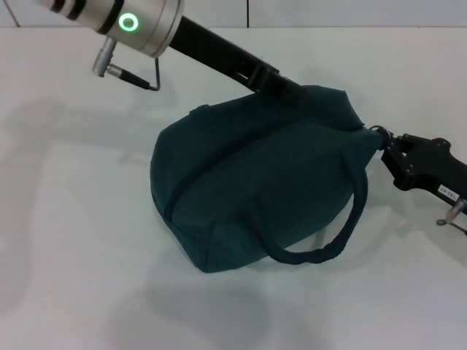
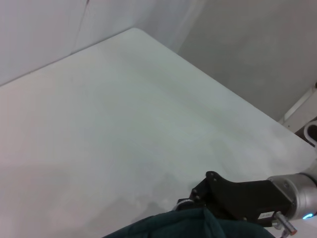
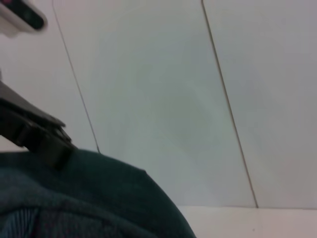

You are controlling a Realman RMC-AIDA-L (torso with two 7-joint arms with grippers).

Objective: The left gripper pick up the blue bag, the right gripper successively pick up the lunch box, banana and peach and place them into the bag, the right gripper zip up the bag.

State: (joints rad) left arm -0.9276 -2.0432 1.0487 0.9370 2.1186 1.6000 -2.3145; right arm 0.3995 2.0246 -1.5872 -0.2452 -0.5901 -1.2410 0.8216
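Here, bulging dark-teal fabric blue bag (image 1: 255,182)

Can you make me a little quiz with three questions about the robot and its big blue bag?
1. True or false: the blue bag lies on the white table with a loop handle hanging at its front.
2. Which gripper is at the bag's end where the zipper line stops? A) the left gripper B) the right gripper C) neither
3. Fill in: the light on the left arm's silver wrist glows ____.

Key: 1 true. 2 B; it sits against the bag's right end, while the left gripper reaches in at the bag's top edge from behind. 3 green.
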